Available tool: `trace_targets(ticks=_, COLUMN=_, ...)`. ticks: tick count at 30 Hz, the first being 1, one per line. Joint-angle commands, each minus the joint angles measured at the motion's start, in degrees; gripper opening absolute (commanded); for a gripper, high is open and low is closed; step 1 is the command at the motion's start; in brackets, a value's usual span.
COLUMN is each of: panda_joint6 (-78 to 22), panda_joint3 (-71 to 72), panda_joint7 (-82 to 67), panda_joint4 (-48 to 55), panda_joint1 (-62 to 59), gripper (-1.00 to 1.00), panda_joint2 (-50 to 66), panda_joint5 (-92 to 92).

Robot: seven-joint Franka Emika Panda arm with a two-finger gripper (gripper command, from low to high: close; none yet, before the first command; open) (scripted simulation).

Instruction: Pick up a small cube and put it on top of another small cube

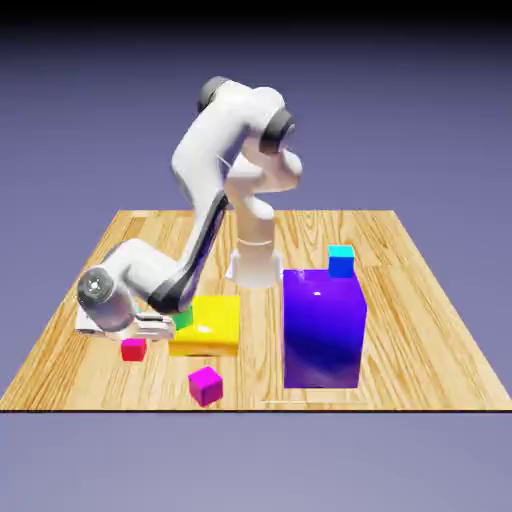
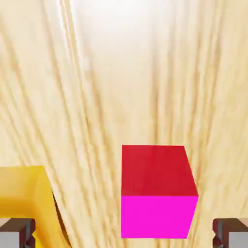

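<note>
Claw (image 2: pixel 124 233) spread wide, with a gap between its two tips. In the hand view, one grey tip is in the lower left corner and the other is in the lower right corner. Between them, low and a bit right of the middle, is the red cube (image 2: pixel 156 169). It shows a red top and a bright pink side. Neither tip touches it, so nothing is pinched. Wood fills most of the hand view, with a bright white glow at the top.

In the exterior view, the claw is low on the left side, and the red cube is just below it on the table (image 1: pixel 430 340). The fat yellow block (image 1: pixel 210 335) is just to the right of them. The green cube (image 1: pixel 183 318) is at that block's upper left, and the arm (image 1: pixel 205 150) hides part of it. The arm is white with dark bands, and it bends high above the table and down to the left.

The pink cube (image 1: pixel 206 386) is on the wood, low and left of the middle, near the front edge. Right of the middle is the big purple block (image 1: pixel 322 335). It is tall, and the blue cube (image 1: pixel 341 263) is at its top, toward the right.
</note>
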Motion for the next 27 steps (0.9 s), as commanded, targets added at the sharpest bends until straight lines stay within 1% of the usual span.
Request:
trace_targets(ticks=1, panda_joint6=-0.08, panda_joint3=-0.05, panda_joint7=-0.04, panda_joint4=0.07, panda_joint1=0.01, gripper=0.0, panda_joint2=0.09, panda_joint5=0.01)
trace_targets(ticks=2, panda_joint6=-0.08, panda_joint3=-0.05, panda_joint7=-0.04, panda_joint4=0.07, panda_joint1=0.01, gripper=0.0, panda_joint2=0.09, panda_joint5=0.01)
trace_targets(ticks=5, panda_joint6=7.38, panda_joint3=1.8, panda_joint7=-0.64, panda_joint4=-4.52, panda_joint1=-1.09, gripper=0.0, panda_joint2=3.17, panda_joint5=1.84)
trace_targets(ticks=6, panda_joint6=8.5, panda_joint3=2.08, panda_joint7=-0.73, panda_joint4=-5.21, panda_joint1=-1.26, gripper=0.0, panda_joint2=3.63, panda_joint5=2.12)
trace_targets(ticks=7, panda_joint6=8.5, panda_joint3=2.08, panda_joint7=-0.73, panda_joint4=-5.21, panda_joint1=-1.26, gripper=-1.0, panda_joint2=3.63, panda_joint5=2.12)
trace_targets(ticks=8, panda_joint6=8.5, panda_joint3=2.08, panda_joint7=-0.73, panda_joint4=-5.21, panda_joint1=-1.26, gripper=-1.0, panda_joint2=3.63, panda_joint5=2.12)
trace_targets(ticks=12, panda_joint6=-0.71, panda_joint3=0.39, panda_joint7=1.02, panda_joint4=-0.32, panda_joint1=-0.19, gripper=-1.0, panda_joint2=-1.05, panda_joint5=-0.19)
trace_targets(ticks=25, panda_joint6=-15.52, panda_joint3=10.61, panda_joint7=25.79, panda_joint4=-9.36, panda_joint1=-4.78, gripper=-1.0, panda_joint2=-27.87, panda_joint5=-4.82)
trace_targets(ticks=26, panda_joint6=-15.52, panda_joint3=10.61, panda_joint7=25.79, panda_joint4=-9.36, panda_joint1=-4.78, gripper=-1.0, panda_joint2=-27.87, panda_joint5=-4.82)
trace_targets(ticks=27, panda_joint6=-13.3, panda_joint3=10.71, panda_joint7=25.73, panda_joint4=-11.44, panda_joint1=-4.73, gripper=-1.0, panda_joint2=-27.69, panda_joint5=-4.65)
